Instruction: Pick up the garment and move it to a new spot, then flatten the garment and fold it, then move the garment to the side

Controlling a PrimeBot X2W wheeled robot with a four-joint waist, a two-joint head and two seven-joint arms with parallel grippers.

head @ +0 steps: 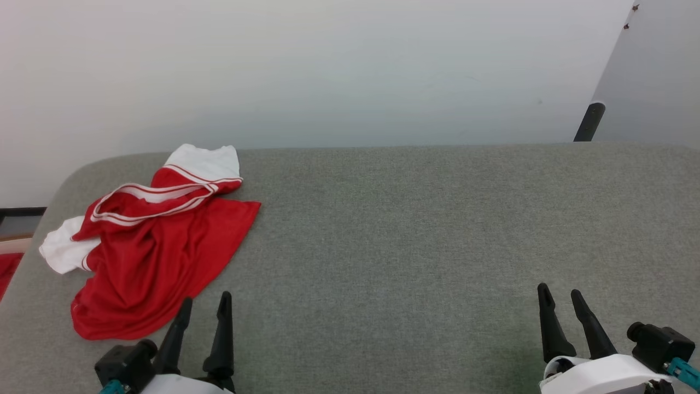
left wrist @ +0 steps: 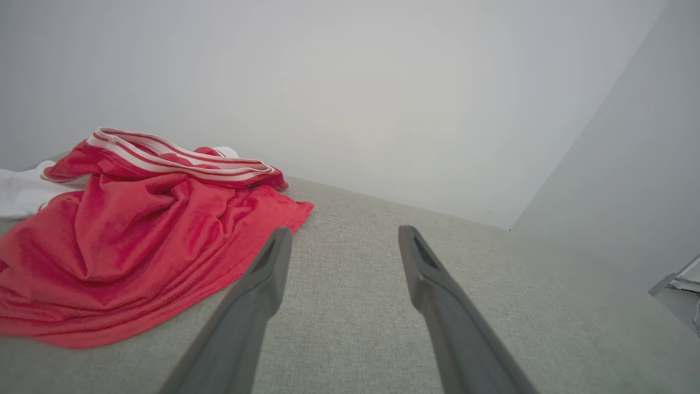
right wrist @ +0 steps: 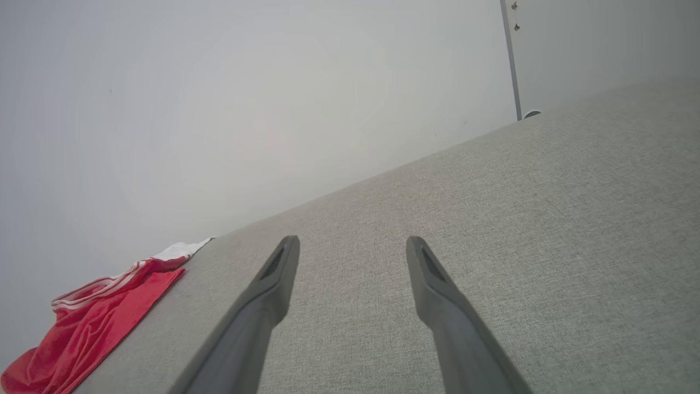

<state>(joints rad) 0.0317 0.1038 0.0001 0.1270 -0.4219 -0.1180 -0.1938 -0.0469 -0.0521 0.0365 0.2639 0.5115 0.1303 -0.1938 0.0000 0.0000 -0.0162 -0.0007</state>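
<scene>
The garment is lying crumpled by the bench's left edge. My left pincer, just beside its hem, and my right pincer are hanging spread and empty. I am fearing that a loose pinch could drag it over that edge.

L end effector and R end effector — both low in head view, fingers apart, empty

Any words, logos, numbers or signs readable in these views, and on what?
None can be read.
The garment shows only red cloth, white sleeves and striped trim, with no print in sight.
The grey surface and the wall carry no lettering or labels.
</scene>
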